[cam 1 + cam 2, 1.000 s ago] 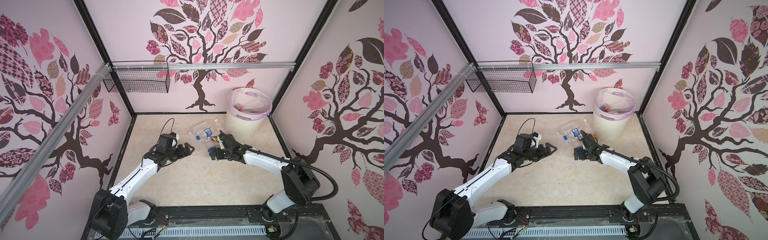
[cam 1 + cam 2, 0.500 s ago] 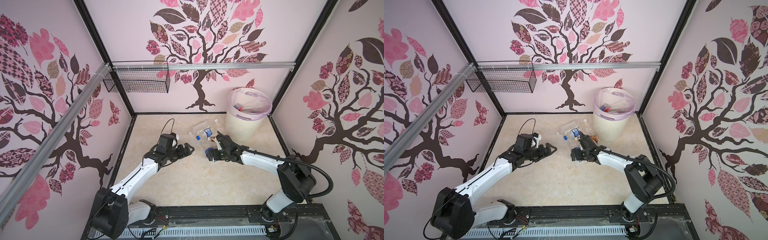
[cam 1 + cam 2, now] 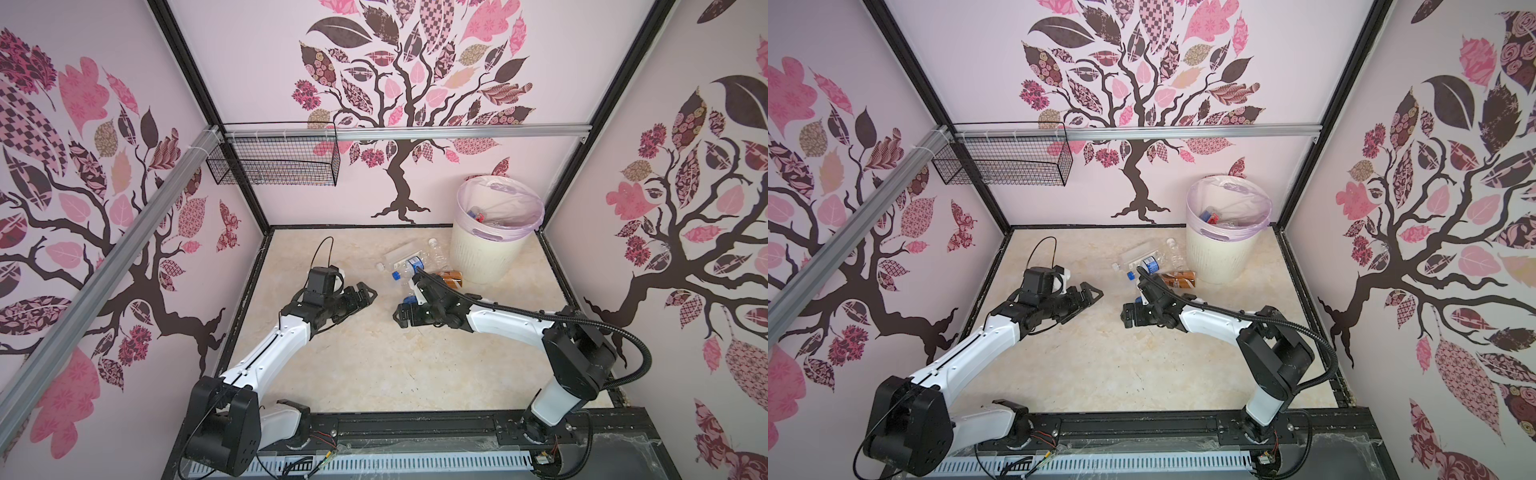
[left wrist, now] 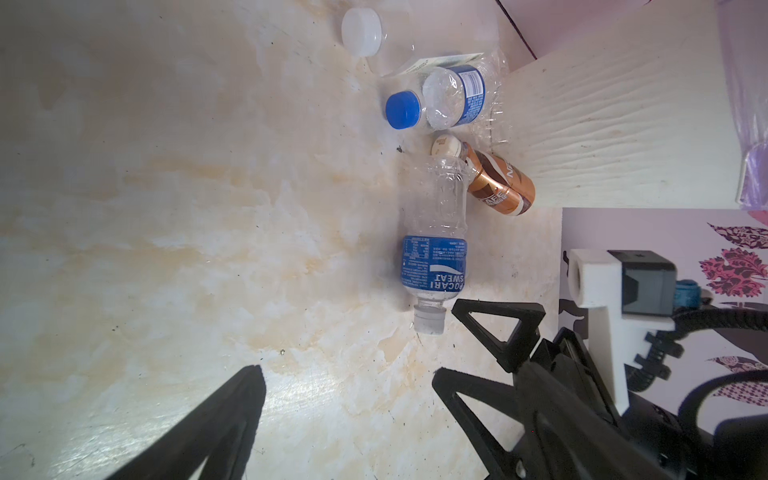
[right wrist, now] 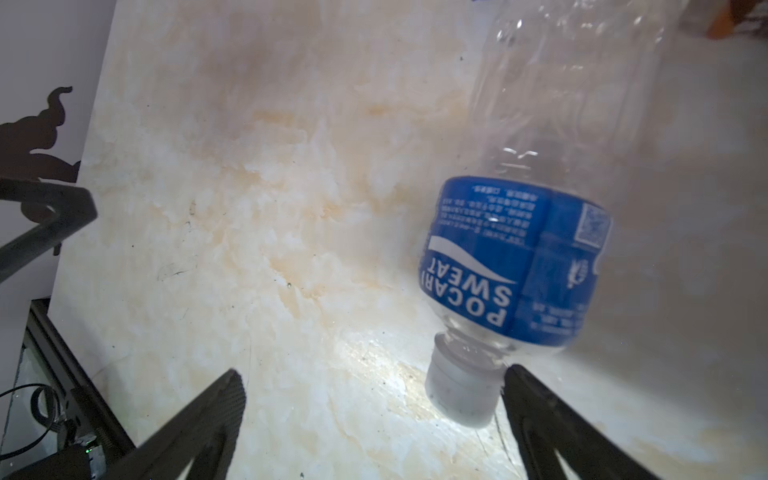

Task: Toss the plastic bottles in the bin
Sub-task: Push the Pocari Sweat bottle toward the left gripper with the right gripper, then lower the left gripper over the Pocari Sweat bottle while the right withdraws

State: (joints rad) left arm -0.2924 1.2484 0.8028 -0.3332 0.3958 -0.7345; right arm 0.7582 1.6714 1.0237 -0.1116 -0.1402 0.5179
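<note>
**Some bottles binned, a cluster left to clear**

The bin (image 3: 482, 257) stands in the far right corner. A few binned bottles (image 3: 478, 216) show inside its lilac liner. The job looks partly done: a handful of loose bottles (image 3: 415, 264) lie on the bench (image 3: 374, 374) just beside the bin, a brown bottle (image 3: 451, 277) among them.

The right claw (image 5: 372, 374) is spread wide and holds nothing. A blue-labelled bottle (image 4: 434, 249) lies at it, cap close to one finger. The left claw (image 3: 368, 296) hangs nearby, also wide apart and empty.

The bench is pale marbled cream, scuffed and tan-stained. Pink walls with tree decals enclose it, and a wire basket (image 3: 274, 166) hangs on the back rail.
</note>
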